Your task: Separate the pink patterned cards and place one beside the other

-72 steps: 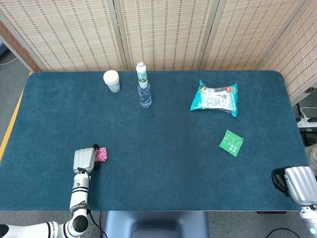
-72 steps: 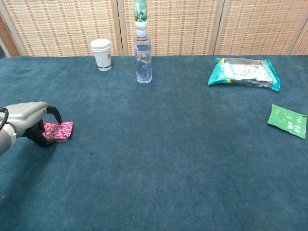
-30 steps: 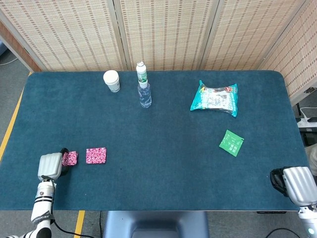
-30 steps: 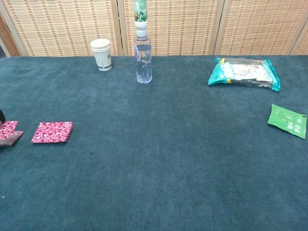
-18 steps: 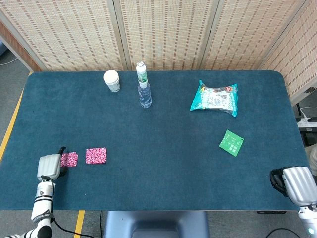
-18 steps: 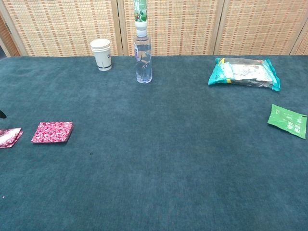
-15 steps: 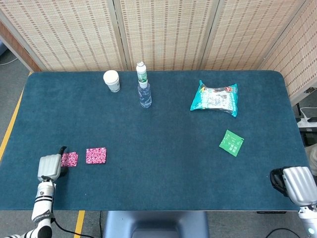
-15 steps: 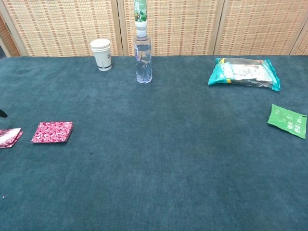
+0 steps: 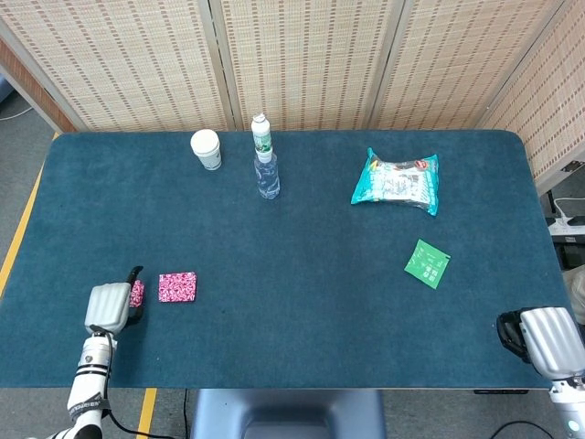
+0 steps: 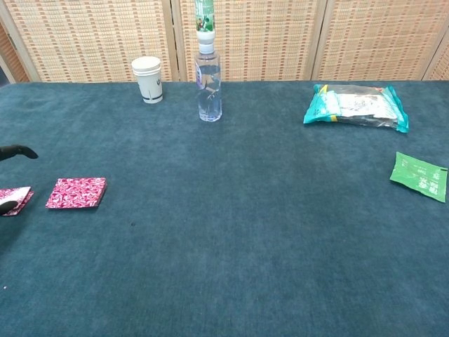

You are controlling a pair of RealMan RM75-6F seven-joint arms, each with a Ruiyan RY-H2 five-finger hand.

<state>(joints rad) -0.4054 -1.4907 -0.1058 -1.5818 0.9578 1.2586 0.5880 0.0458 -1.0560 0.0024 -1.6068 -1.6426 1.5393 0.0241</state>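
Note:
Two pink patterned cards lie flat side by side on the blue table. The right card (image 9: 176, 286) (image 10: 76, 192) lies free. Most of the left card (image 9: 137, 293) (image 10: 14, 199) sits under the front of my left hand (image 9: 110, 306) in the head view. In the chest view a dark fingertip (image 10: 8, 206) rests on that card's near edge, while another finger (image 10: 18, 152) is raised above the table. The fingers are spread and grip nothing. My right hand (image 9: 546, 338) hangs off the table's near right corner, holding nothing.
A paper cup (image 9: 207, 149) and a water bottle (image 9: 265, 160) stand at the back. A teal snack bag (image 9: 398, 181) and a green sachet (image 9: 427, 263) lie on the right. The table's front edge (image 9: 274, 387) runs just behind my left hand.
My left hand has slid right, from beside the left card to over it, with one finger lifted. Both cards and the right hand have stayed put.

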